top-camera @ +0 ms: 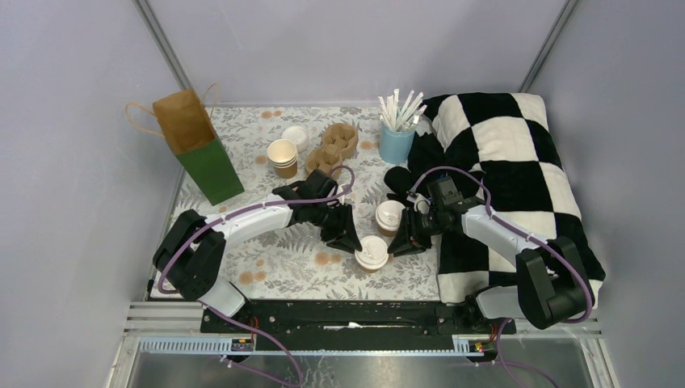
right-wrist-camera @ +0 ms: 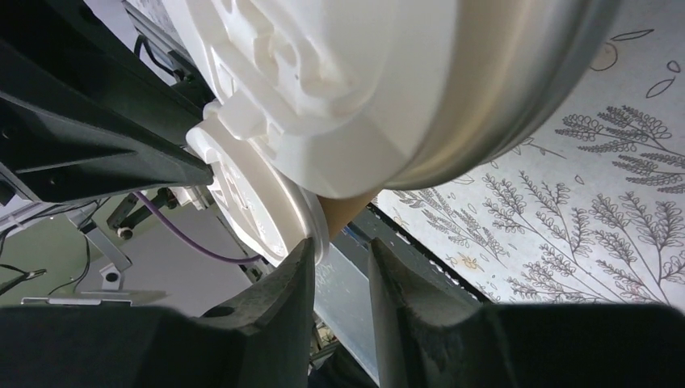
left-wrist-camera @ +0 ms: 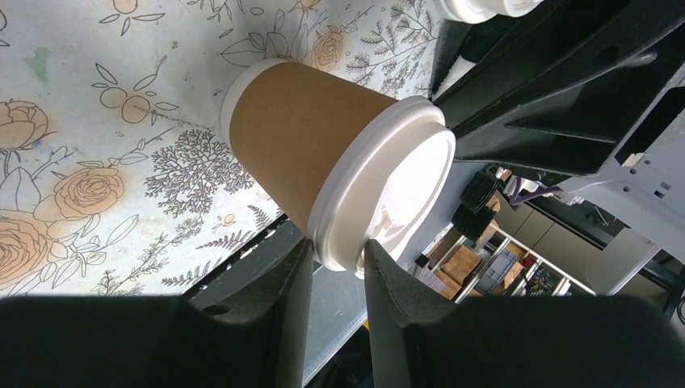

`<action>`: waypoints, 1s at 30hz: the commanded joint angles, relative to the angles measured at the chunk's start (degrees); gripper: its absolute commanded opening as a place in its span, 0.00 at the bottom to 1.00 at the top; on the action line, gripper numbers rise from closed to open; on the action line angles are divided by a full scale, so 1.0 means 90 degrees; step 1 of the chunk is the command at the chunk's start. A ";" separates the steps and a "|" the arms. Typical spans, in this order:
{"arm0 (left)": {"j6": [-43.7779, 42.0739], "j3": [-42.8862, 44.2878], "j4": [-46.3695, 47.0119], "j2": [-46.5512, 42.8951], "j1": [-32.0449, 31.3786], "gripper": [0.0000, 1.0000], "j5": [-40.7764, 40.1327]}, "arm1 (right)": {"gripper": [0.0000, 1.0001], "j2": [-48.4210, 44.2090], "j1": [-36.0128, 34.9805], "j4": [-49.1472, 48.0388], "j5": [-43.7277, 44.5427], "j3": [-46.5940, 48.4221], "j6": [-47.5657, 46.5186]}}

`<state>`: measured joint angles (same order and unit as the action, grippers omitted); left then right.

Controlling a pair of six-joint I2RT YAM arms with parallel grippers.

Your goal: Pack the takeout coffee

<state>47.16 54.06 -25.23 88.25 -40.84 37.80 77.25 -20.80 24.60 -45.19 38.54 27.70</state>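
Note:
Two tan coffee cups with white lids stand on the floral cloth, the near one (top-camera: 372,252) in front of the far one (top-camera: 390,215). My left gripper (top-camera: 349,241) reaches the near cup (left-wrist-camera: 299,137) from the left. Its fingertips pinch the rim of the lid (left-wrist-camera: 396,186), one on each side; left gripper (left-wrist-camera: 338,246). My right gripper (top-camera: 406,242) sits just right of both cups. In the right wrist view the far cup's lid (right-wrist-camera: 347,73) fills the top. The near cup's lid (right-wrist-camera: 246,194) touches the outside of one finger, and the right gripper (right-wrist-camera: 341,246) is open and empty.
At the back stand a green-and-kraft paper bag (top-camera: 198,141), a stack of open paper cups (top-camera: 283,158), loose lids (top-camera: 296,136), a brown pulp carrier (top-camera: 335,145) and a blue cup of straws (top-camera: 397,137). A black-and-white checked blanket (top-camera: 501,162) covers the right side.

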 commanded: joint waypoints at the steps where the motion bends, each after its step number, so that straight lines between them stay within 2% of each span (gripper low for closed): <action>1: -0.0214 -0.0179 -0.0113 0.0029 -0.0033 0.32 -0.0369 | 0.34 0.0317 -0.0329 0.0795 0.2407 -0.0184 -0.0130; 3: -0.0229 -0.0168 -0.0128 0.0020 -0.0030 0.32 -0.0379 | 0.34 0.0430 -0.0505 0.0896 0.2589 -0.0112 -0.0070; 7: -0.0239 -0.0125 -0.0154 0.0009 -0.0033 0.32 -0.0406 | 0.37 0.0409 -0.0546 0.0741 0.2305 0.0002 -0.0153; 13: -0.0325 0.0318 -0.0348 -0.0018 -0.0042 0.35 -0.0415 | 0.46 -0.0232 -0.0551 0.1030 0.1648 0.0724 -0.0354; 18: -0.0356 0.0289 -0.0354 0.0067 -0.0051 0.34 -0.0410 | 0.49 -0.0291 -0.0549 0.0565 0.0484 0.0458 -0.0331; 26: -0.0357 0.0298 -0.0353 0.0086 -0.0078 0.34 -0.0409 | 0.50 -0.0186 -0.0578 0.0345 -0.0067 0.0256 -0.0391; 30: -0.0347 0.0302 -0.0354 0.0080 -0.0101 0.33 -0.0411 | 0.54 -0.0199 -0.0580 0.0369 -0.0141 0.0215 -0.0429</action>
<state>45.01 55.40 -28.03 88.25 -41.04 36.56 75.42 -25.41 29.26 -42.65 40.82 24.91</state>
